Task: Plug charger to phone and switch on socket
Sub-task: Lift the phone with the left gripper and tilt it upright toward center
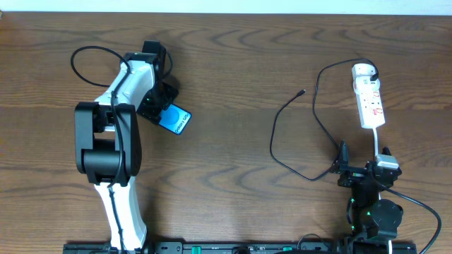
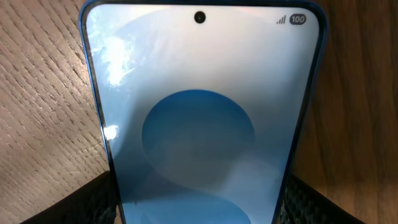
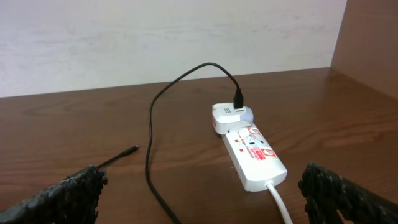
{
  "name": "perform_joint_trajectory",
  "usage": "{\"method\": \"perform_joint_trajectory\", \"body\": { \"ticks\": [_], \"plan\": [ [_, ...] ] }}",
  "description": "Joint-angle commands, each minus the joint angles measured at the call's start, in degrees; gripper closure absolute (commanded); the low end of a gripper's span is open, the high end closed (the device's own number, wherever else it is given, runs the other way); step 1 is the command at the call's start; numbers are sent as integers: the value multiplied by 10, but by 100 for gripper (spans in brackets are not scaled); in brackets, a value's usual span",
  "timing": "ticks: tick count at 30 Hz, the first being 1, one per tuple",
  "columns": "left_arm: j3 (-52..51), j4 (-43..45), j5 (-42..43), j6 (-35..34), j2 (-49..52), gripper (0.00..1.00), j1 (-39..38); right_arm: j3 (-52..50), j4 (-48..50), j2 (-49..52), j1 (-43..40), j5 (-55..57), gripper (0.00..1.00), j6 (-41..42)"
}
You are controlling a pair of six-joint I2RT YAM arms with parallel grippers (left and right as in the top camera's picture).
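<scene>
The phone point(image 1: 178, 120), with a cyan-blue screen, lies tilted on the table at the left. It fills the left wrist view point(image 2: 199, 93). My left gripper point(image 1: 161, 107) has a finger against each long edge of the phone point(image 2: 199, 208). The white socket point(image 1: 369, 99) lies at the far right, also in the right wrist view point(image 3: 256, 155). The black charger cable point(image 1: 277, 127) runs from a white adapter point(image 3: 227, 116) on the socket. Its plug tip point(image 1: 302, 92) lies free on the table point(image 3: 130, 150). My right gripper point(image 1: 357, 173) is open and empty point(image 3: 202, 183), in front of the socket.
The socket's white cord point(image 1: 378, 144) runs back toward my right arm point(image 3: 280, 202). The charger cable loops close to my right gripper's left side point(image 1: 314, 178). A thin black wire loop point(image 1: 85, 56) lies behind my left arm. A pale wall stands beyond the table point(image 3: 155, 37).
</scene>
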Motion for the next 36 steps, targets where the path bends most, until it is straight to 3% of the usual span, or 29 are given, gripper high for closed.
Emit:
{"method": "perform_joint_trajectory", "body": {
  "ticks": [1,13,23,36],
  "plan": [
    [-6,-16,22,42,12,37,2,-1,-2,-3,-3,-1,1,7],
    [-5,-46,155,164,7,37,2,-1,-2,-3,-3,-1,1,7],
    [-5,-81,186,214,7,37,2,-1,-2,-3,-3,-1,1,7],
    [-4,-99,349,317,6,38,2,-1,-2,-3,-3,-1,1,7]
  ]
}}
